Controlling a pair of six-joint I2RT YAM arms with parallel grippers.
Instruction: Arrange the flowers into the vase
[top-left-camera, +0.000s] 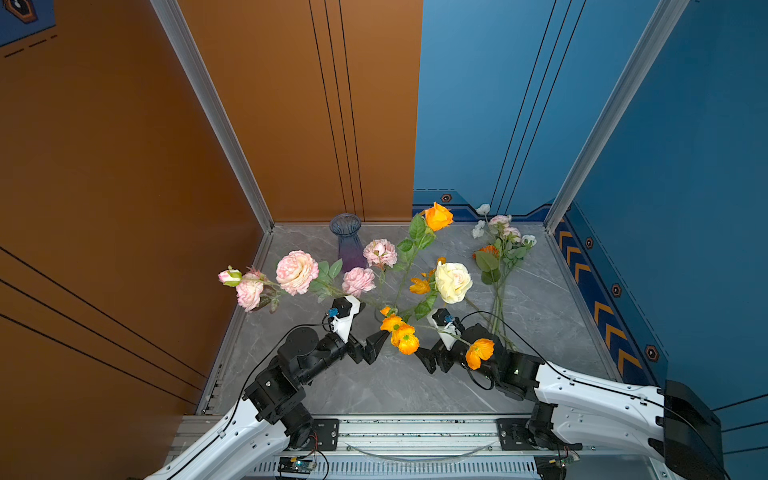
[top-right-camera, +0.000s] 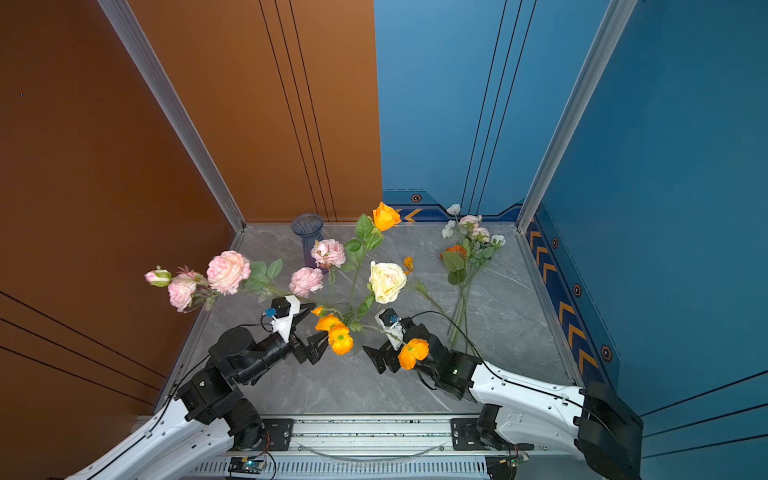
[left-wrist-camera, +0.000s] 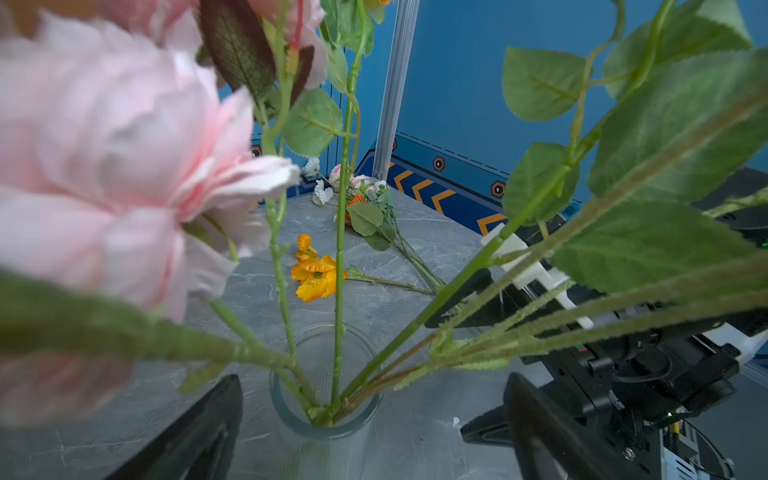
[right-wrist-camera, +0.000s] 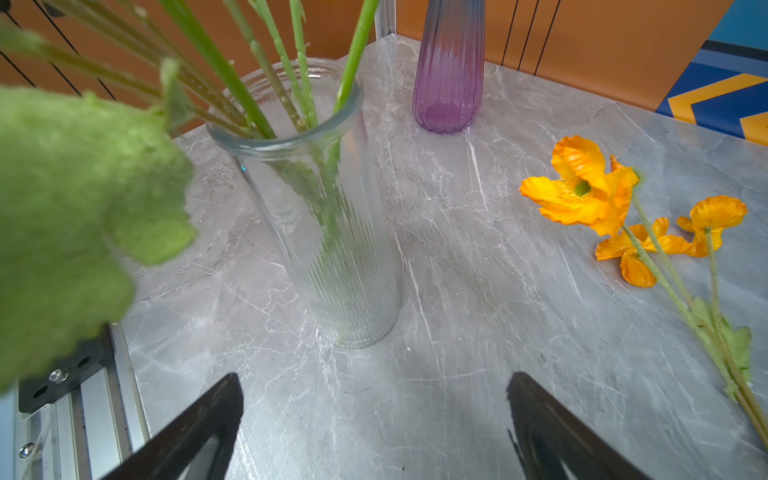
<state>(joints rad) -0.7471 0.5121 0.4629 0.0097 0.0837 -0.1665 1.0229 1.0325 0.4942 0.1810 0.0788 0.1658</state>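
We see pink, orange, cream flowers (top-left-camera: 297, 272); clear ribbed vase (right-wrist-camera: 332, 249); purple ribbed vase (right-wrist-camera: 449, 83); grey veined table (right-wrist-camera: 478, 311); orange, blue walls (top-left-camera: 291, 104).

mixed flowers (top-left-camera: 297, 272), fanned in clear vase (right-wrist-camera: 332, 249)

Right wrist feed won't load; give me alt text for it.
A clear ribbed vase holding green stems stands on the grey table ahead of the open right gripper. A purple vase stands beyond it, and orange flowers lie loose on the table.
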